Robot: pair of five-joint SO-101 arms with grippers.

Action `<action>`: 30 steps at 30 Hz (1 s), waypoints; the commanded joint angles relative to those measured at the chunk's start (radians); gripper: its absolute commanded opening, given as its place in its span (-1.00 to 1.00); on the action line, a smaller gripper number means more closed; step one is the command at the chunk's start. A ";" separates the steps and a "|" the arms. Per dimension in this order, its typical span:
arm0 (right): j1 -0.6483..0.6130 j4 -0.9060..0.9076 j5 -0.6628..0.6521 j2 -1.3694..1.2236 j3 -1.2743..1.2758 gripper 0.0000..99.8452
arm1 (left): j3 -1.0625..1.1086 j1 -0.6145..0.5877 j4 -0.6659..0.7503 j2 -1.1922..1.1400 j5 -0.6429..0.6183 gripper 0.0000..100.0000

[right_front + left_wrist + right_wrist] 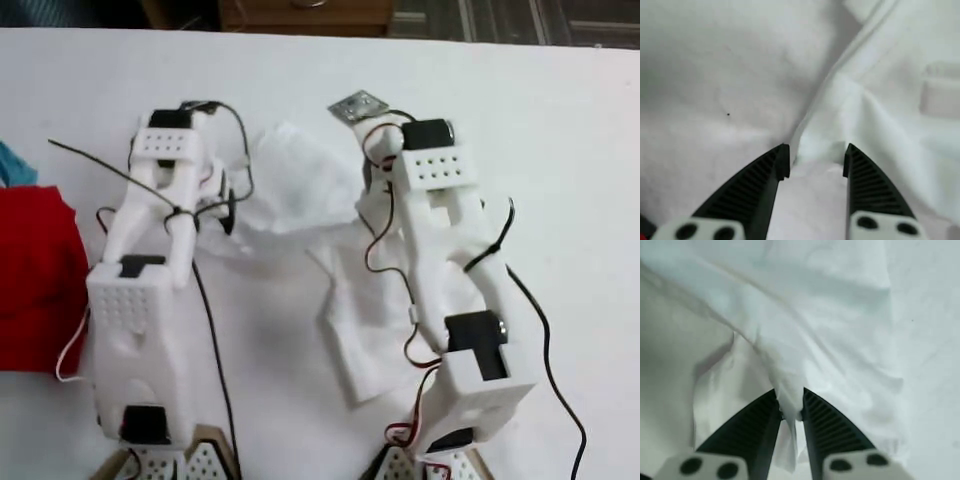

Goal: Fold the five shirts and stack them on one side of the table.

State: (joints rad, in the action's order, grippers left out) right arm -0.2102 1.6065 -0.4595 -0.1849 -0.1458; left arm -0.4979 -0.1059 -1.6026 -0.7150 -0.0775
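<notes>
white shirt [300,190] is seen crumpled mid-surface [560,120], toward the far edge. one fold is pinched by the right fingers [760,425]; the left fingers [762,180] are spread apart around another fold. a red shirt [35,280] is laid at the left edge.

Red shirt [30,280] cut by edge; white shirt [300,190] partly under right arm [440,230].
</notes>
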 commanded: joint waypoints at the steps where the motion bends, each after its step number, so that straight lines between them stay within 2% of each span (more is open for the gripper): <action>1: 0.005 -0.008 -0.006 0.047 -0.005 -0.96 | -0.035 0.009 0.000 -0.034 0.006 -0.69; 4: 0.005 -0.008 -0.006 0.048 -0.005 -0.96 | -0.035 0.043 -0.008 -0.075 0.002 -0.95; 5: 0.005 -0.008 -0.006 0.048 -0.005 -0.96 | -0.036 0.049 -0.008 -0.081 0.000 -0.96; 11: 0.005 -0.008 -0.006 0.048 -0.008 -0.96 | -0.041 0.049 -0.041 -0.041 -0.063 -0.95; 16: 0.016 -0.001 -0.006 0.050 -0.061 -0.96 | -0.186 0.049 -0.166 0.068 -0.064 -0.95; 25: 0.090 0.150 -0.006 0.050 -0.440 -0.96 | -0.239 0.084 -0.186 0.400 -0.015 -0.95; 30: 0.114 0.160 -0.006 0.051 -0.592 -0.96 | -0.239 0.106 -0.186 0.529 -0.015 -0.95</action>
State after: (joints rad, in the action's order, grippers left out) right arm -0.1227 1.7461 -0.4595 -0.1849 -0.6383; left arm -0.6943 -0.0107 -1.7699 -0.2931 -0.1036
